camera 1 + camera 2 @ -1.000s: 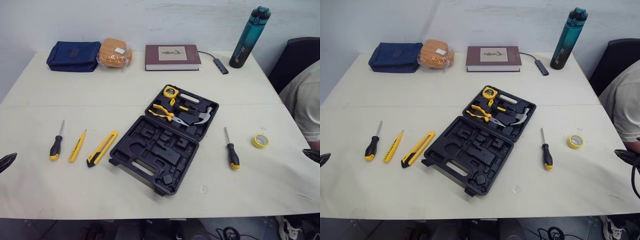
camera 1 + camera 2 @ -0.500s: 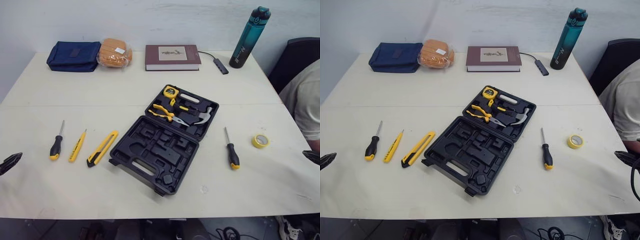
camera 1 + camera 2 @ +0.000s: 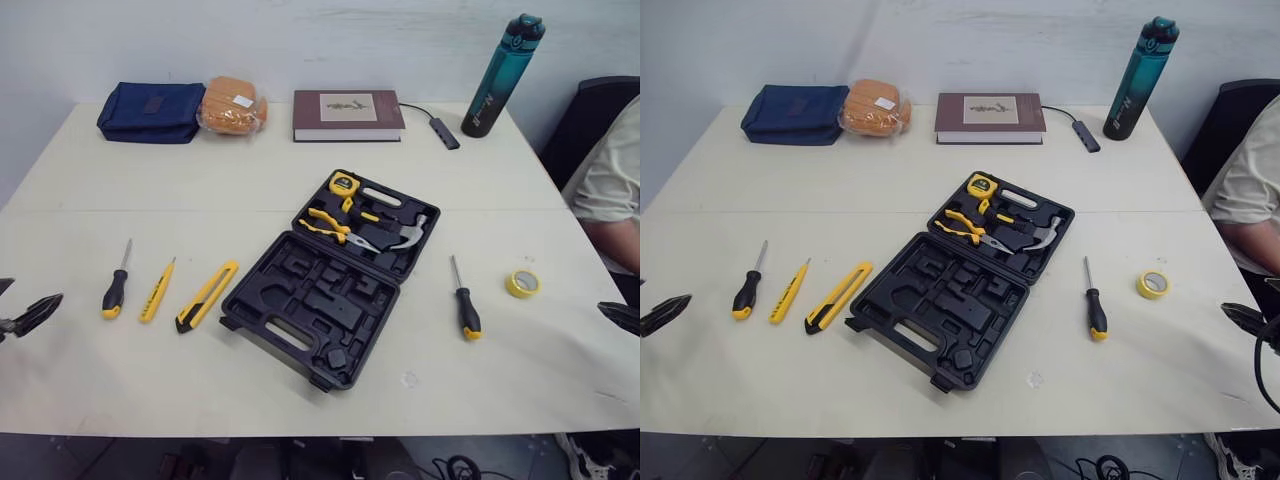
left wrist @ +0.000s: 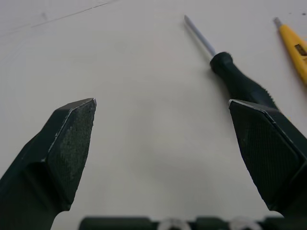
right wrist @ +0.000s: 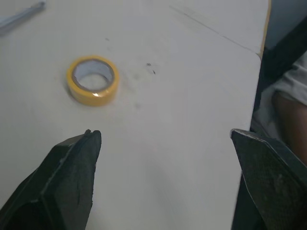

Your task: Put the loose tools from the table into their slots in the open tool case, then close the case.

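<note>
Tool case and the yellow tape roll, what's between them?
A black-handled screwdriver lies between the tool case and the tape roll, in both eye views.

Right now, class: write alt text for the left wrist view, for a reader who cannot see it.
The left pincer is open over the white table; a black-handled screwdriver lies by one finger, with a yellow tool beside it.

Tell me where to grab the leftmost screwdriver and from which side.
Take the screwdriver by its thick black handle, probably from above, left claw spanning its width: it lies flat, thin shaft pointing away, and the yellow tool alongside leaves a gap.
</note>
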Robot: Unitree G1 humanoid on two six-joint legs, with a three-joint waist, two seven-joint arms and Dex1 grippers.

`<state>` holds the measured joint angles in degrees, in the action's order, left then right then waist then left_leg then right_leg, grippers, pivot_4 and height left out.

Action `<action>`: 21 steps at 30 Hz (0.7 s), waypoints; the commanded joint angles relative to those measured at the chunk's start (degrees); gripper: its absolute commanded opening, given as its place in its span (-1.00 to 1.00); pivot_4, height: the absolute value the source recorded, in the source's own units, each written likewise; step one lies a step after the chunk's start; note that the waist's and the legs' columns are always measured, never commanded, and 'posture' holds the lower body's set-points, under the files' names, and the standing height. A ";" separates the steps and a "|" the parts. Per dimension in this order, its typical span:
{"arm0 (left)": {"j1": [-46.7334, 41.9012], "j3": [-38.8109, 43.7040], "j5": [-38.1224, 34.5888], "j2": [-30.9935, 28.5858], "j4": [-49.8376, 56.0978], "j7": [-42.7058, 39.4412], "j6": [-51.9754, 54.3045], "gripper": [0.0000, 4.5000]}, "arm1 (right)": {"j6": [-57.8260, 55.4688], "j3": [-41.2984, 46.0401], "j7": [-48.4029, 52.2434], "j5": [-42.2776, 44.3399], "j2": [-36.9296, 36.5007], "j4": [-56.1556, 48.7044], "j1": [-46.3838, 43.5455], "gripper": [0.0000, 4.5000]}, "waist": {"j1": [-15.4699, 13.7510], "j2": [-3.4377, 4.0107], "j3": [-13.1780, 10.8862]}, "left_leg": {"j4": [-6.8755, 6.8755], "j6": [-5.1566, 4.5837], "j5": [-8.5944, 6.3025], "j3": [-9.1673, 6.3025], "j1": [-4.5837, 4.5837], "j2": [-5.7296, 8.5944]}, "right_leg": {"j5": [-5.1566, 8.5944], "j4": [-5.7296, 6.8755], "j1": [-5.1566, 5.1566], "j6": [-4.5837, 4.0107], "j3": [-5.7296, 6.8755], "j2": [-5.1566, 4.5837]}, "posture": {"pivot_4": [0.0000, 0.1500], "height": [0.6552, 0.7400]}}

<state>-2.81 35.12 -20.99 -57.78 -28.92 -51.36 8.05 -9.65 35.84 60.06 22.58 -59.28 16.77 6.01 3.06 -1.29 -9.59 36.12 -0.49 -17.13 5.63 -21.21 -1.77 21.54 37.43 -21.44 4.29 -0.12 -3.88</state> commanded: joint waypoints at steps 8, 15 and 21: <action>-21.29 -19.58 4.59 3.83 5.69 -2.78 1.93 0.98 | -16.19 -1.98 -9.86 5.42 7.41 -34.03 5.74 1.00 | -0.92 -0.02 0.01 | 0.13 0.15 0.09 0.01 -0.05 0.03 | -0.01 0.12 0.00 0.04 0.01 0.03 | 1.00 1.00; -41.83 -34.63 14.99 13.83 -7.20 -3.39 -2.76 -0.03 | -22.53 -13.98 -15.83 4.25 10.68 -42.20 1.05 0.39 | -1.43 -0.20 0.03 | 0.94 0.23 0.11 -0.04 -0.36 -0.11 | 0.00 0.44 -0.06 0.13 -0.04 0.35 | 1.00 1.00; -52.90 -41.25 22.62 21.65 -23.44 -1.24 -10.39 -1.00 | -25.81 -22.18 -19.81 2.53 12.69 -42.95 -4.72 -0.99 | -1.49 -0.29 -0.02 | 1.12 0.15 0.04 -0.04 -0.34 -0.05 | -0.03 0.36 -0.08 0.28 -0.21 0.38 | 1.00 1.00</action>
<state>-53.68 -5.27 -0.27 -36.69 -49.78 -53.54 0.26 -34.68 14.62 41.44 25.77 -46.84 -24.66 2.23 1.57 -1.58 -9.61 37.24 -0.34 -17.09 5.58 -21.56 -1.82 21.52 37.78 -21.52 4.57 -0.32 -3.51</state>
